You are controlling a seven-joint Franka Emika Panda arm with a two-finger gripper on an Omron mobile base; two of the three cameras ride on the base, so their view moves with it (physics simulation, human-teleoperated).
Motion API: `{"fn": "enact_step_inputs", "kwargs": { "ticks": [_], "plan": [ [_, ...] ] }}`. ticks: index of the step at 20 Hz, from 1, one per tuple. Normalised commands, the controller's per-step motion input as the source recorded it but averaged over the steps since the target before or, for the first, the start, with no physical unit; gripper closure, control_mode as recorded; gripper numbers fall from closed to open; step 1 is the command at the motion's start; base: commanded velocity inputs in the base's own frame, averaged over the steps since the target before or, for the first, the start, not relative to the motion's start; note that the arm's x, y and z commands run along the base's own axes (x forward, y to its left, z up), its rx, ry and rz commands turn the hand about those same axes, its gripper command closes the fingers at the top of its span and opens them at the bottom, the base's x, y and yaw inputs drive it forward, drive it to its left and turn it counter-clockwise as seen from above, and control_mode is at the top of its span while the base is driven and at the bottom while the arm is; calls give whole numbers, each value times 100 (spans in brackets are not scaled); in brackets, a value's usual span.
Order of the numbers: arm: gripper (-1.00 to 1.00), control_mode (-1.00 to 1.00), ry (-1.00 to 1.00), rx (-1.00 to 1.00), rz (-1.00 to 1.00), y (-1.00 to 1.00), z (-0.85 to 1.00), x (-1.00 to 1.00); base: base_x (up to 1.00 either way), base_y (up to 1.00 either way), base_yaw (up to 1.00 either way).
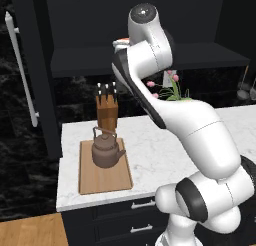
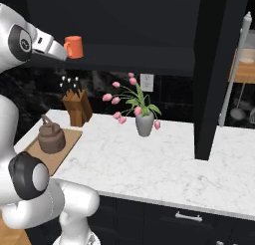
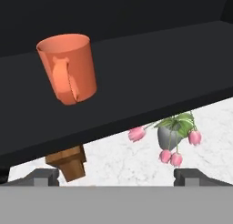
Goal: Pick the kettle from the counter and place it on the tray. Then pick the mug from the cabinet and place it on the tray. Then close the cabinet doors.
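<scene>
Mug [image 3: 68, 68], one, orange, stands upright on the cabinet [image 2: 149, 60] shelf with its handle turned toward my hand camera. In my right base view it sits just past the gripper [image 2: 59, 51], near the shelf's front edge; whether they touch I can't tell. Hand view shows the two fingertips [image 3: 42, 176] spread wide apart with nothing between them, the mug up ahead of them. Left base view hides most of the mug behind the arm, only a sliver of orange at the wrist.

Kettle [image 1: 106, 150], one, sits on the tray [image 1: 102, 179], one, near the counter's [image 2: 164, 164] left front corner. One knife block [image 1: 106, 112] stands behind the tray at the counter's back edge. One grey vase of pink tulips [image 2: 143, 120] sits mid-counter toward the back; left base view shows just its blooms past the arm. Two cabinet doors stand open: left door [image 1: 35, 75] in left base view, right door [image 2: 219, 74] in right base view, one bar handle each.
</scene>
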Motion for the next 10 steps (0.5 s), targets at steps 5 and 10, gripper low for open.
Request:
{"fn": "enact_step_inputs", "kwargs": {
  "ticks": [5, 10],
  "plan": [
    [-100, -100, 3, 0, -5, 6, 4, 29, 0, 0, 0],
    [-100, -100, 0, 0, -5, 11, 6, 32, 0, 0, 0]
  ]
}}
